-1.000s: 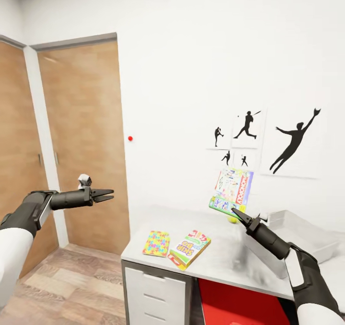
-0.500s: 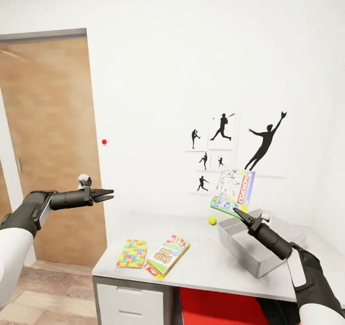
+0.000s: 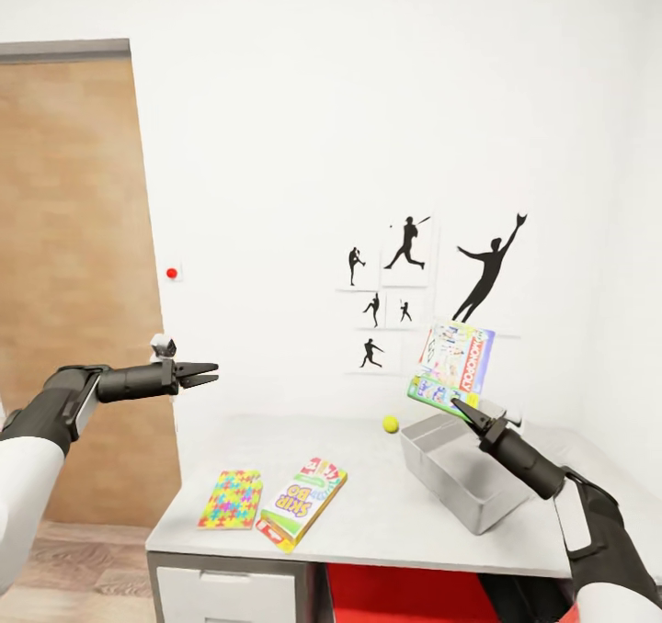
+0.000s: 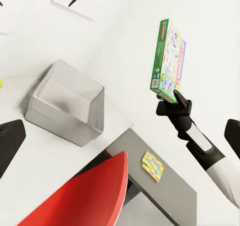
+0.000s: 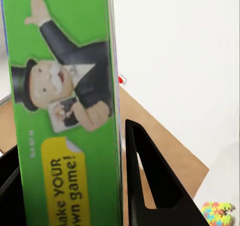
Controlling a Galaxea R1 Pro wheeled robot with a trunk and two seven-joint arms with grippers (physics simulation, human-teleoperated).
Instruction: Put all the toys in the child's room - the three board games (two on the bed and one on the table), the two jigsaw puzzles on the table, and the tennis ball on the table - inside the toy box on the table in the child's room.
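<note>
My right gripper (image 3: 460, 410) is shut on the lower edge of a board game (image 3: 452, 358), a white printed box with a green edge, held upright in the air above the near end of the toy box (image 3: 450, 492). The right wrist view shows its green side (image 5: 65, 111) clamped between the fingers (image 5: 150, 176). On the table (image 3: 395, 513) lie a jigsaw puzzle (image 3: 230, 499), a second board game (image 3: 302, 502) and the tennis ball (image 3: 391, 424). My left gripper (image 3: 198, 372) hangs open and empty, out to the left of the table. The left wrist view shows the toy box (image 4: 60, 121) and another jigsaw puzzle (image 4: 152, 165).
A wooden door (image 3: 74, 283) stands at the left, with a red dot (image 3: 171, 273) on the wall beside it. Black sports silhouettes (image 3: 487, 269) hang behind the table. A red chair (image 3: 405, 595) sits under the table, beside white drawers (image 3: 230, 600).
The whole picture has slid left, so the camera has turned right. The table and toy box now sit more centrally. Both arms keep their pose and the right gripper still holds the board game.
</note>
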